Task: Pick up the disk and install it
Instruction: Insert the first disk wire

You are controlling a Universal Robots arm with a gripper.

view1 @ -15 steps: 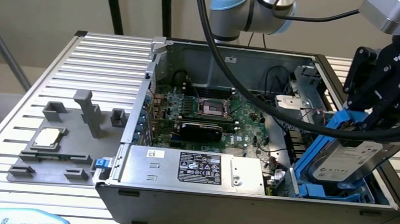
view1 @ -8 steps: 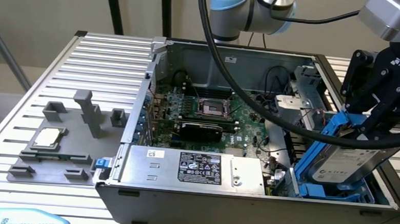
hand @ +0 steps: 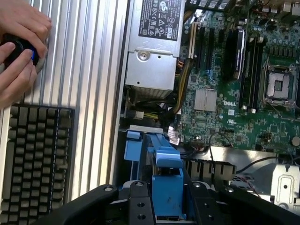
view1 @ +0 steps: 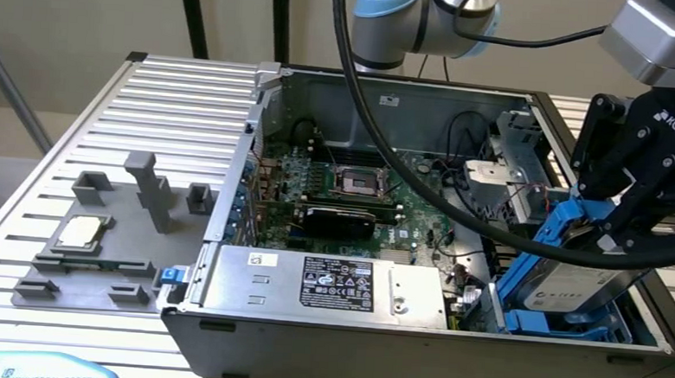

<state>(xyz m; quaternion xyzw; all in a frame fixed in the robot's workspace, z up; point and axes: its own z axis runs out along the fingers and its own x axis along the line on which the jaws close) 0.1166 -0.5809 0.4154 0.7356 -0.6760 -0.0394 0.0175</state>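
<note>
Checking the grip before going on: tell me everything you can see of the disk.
The disk is a flat silver-grey metal drive with a white label, framed by a bright blue plastic carrier. It stands steeply tilted, with its lower end at the blue bay on the exterior view's right of the open computer case. The gripper is letting go of the carrier's upper edge.

There is one open grey metal computer case [view1: 398,352], one blue-framed silver disk [view1: 575,292], one square silver chip [view1: 81,230], one black keyboard [hand: 35,164], one black pincer [view1: 611,231].
</note>
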